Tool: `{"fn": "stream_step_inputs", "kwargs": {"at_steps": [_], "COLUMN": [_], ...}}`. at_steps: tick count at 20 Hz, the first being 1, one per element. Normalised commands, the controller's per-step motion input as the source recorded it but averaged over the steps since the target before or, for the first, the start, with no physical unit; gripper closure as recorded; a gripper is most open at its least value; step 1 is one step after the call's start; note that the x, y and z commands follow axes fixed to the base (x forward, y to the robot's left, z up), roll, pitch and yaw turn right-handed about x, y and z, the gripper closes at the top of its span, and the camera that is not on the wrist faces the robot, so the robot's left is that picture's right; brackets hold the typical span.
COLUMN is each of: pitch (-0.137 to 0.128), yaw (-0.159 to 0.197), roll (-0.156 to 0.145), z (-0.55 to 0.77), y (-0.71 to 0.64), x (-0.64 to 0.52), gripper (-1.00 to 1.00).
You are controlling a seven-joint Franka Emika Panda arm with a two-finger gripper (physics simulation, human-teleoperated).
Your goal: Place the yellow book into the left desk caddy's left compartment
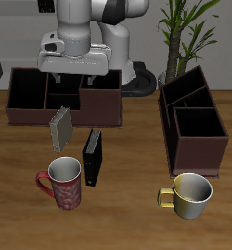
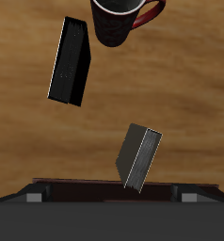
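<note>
The yellow book (image 1: 61, 127), grey-tan with paler page edges, stands upright on the table just in front of the broadside caddy (image 1: 59, 98). It also shows in the wrist view (image 2: 137, 158). The left desk caddy (image 1: 217, 143), dark maroon with dividers, is seen broadside just behind the book. My gripper (image 1: 74, 78) hangs above the broadside caddy, behind and above the book. It is open and empty. In the wrist view only its fingertips (image 2: 34, 198) show, wide apart.
A black book (image 1: 93, 156) stands beside the yellow book, nearer the front edge, and shows in the wrist view (image 2: 70, 61). A red mug (image 1: 64, 183) stands in front of both books. A yellow mug (image 1: 189, 193) sits before the right caddy. A plant (image 1: 181, 29) stands at the back.
</note>
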Motion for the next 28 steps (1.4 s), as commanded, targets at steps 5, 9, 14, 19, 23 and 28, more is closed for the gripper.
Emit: {"fn": "stream_step_inputs", "kwargs": {"at_steps": [5,9,14,19,23,28], "pitch": [-0.047,-0.063,-0.079,-0.056,-0.02,-0.01], "yaw": [-0.008,-0.065,-0.065,-0.067,-0.032,-0.068], "roll": [-0.018,-0.038,-0.019,0.0,-0.035,-0.041], "z": [-0.2,-0.2,-0.17,-0.19,-0.27,-0.29], "y": [-0.35,-0.29,-0.11,-0.06,-0.17,-0.21], "x": [-0.1,-0.11,-0.07,-0.03,0.0,0.06], "gripper": [-1.0,-1.0,-1.0,-1.0,-1.0,-1.0]}}
